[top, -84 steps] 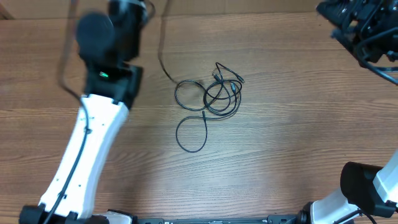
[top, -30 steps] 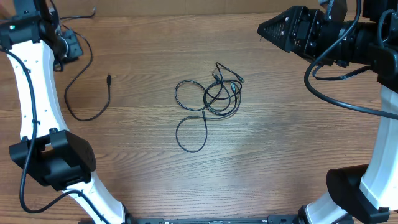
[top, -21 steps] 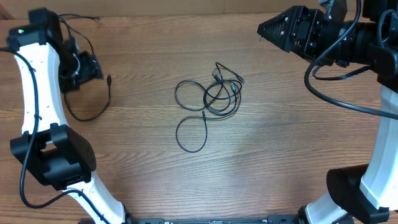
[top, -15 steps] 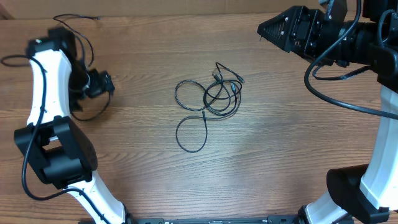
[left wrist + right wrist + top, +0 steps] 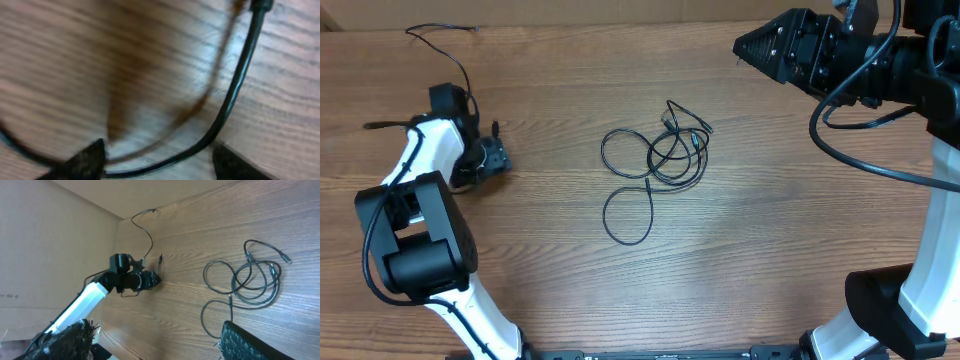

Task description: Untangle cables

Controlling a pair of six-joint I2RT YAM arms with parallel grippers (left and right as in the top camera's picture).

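Where the left gripper (image 5: 492,158) hangs low, jaws seemingly straddle a cable (image 5: 235,85).

The tangled cables (image 5: 660,160) lie at the centre of the table (image 5: 770,250). A single cable (image 5: 235,90) lies well apart at ten o'clock, under the left gripper (image 5: 492,160) — the right gripper (image 5: 752,45) is at one o'clock.

Smooth cables (image 5: 672,156) lie on matt wooden table (image 5: 780,250).
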